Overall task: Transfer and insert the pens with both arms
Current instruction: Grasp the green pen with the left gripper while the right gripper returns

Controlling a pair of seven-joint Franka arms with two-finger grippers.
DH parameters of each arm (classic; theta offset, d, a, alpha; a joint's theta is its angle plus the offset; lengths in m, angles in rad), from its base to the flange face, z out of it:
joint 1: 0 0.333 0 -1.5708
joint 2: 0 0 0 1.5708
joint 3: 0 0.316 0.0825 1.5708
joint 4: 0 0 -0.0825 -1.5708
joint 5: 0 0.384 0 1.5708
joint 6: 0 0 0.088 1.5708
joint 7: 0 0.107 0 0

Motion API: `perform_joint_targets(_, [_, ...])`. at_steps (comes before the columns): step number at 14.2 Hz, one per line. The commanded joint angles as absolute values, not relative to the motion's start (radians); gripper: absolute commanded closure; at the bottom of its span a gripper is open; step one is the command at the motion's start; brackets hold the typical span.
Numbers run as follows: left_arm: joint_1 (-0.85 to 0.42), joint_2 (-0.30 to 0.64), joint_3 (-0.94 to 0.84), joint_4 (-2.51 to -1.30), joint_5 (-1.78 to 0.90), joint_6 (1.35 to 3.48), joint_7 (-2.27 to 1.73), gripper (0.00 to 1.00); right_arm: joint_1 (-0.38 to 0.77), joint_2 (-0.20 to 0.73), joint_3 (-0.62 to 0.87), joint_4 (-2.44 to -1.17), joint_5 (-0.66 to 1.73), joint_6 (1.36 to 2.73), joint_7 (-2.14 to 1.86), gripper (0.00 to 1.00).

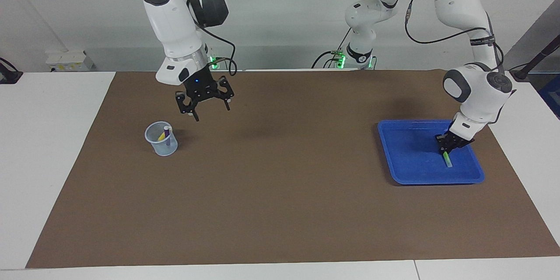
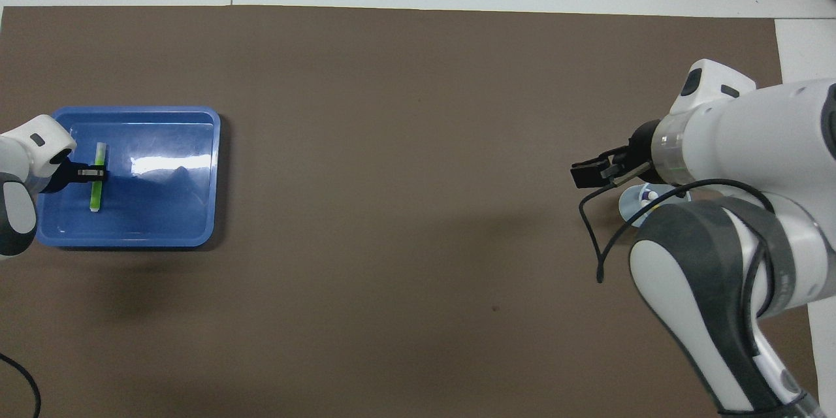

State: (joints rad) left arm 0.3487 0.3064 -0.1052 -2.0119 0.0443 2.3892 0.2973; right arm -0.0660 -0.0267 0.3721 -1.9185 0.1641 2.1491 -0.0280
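A bright green pen (image 1: 447, 159) lies in the blue tray (image 1: 402, 153) at the left arm's end of the table. My left gripper (image 1: 445, 151) is down in the tray and shut on the pen near its middle; in the overhead view the gripper (image 2: 93, 174) sits across the green pen (image 2: 98, 192). A clear cup (image 1: 161, 143) at the right arm's end holds the purple pen (image 1: 167, 133) and the yellow pen (image 1: 161, 137). My right gripper (image 1: 211, 111) hangs open and empty above the mat, beside the cup and higher than its rim. In the overhead view the right arm hides most of the cup (image 2: 630, 199).
A brown mat (image 1: 280, 183) covers the table between cup and tray (image 2: 163, 209). My two white arms, with green lights (image 1: 359, 57) at their bases, stand at the robots' edge. A cable (image 2: 594, 235) loops from the right wrist.
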Motion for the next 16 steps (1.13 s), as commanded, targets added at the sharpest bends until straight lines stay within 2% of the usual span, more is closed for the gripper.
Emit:
perform_joint_targets(1, [0.347, 0.311, -0.109, -1.933, 0.051, 2.265, 0.259, 1.0, -0.045, -0.008, 0.38, -1.91, 0.251, 2.204, 0.064, 0.0])
perform_joint_targets(5, [0.33, 0.239, -0.117, -1.899, 0.037, 2.097, 0.138, 1.0, 0.035, 0.017, 0.38, -1.908, 0.282, 2.299, 0.23, 0.0])
perform_joint_targets(9, [0.322, 0.143, -0.115, -1.901, -0.099, 1.95, 0.019, 1.0, 0.109, 0.043, 0.38, -1.908, 0.359, 2.413, 0.377, 0.0])
perform_joint_targets(11, [0.322, 0.094, -0.115, -1.902, -0.185, 1.886, -0.081, 1.0, 0.115, 0.046, 0.38, -1.908, 0.362, 2.419, 0.385, 0.0])
perform_joint_targets(13, [0.322, 0.057, -0.115, -1.902, -0.296, 1.85, -0.219, 1.0, 0.141, 0.051, 0.382, -1.908, 0.362, 2.437, 0.396, 0.0])
perform_joint_targets(16, [0.298, -0.003, -0.117, -1.911, -0.388, 1.847, -0.508, 1.0, 0.185, 0.1, 0.382, -1.908, 0.362, 2.537, 0.492, 0.0])
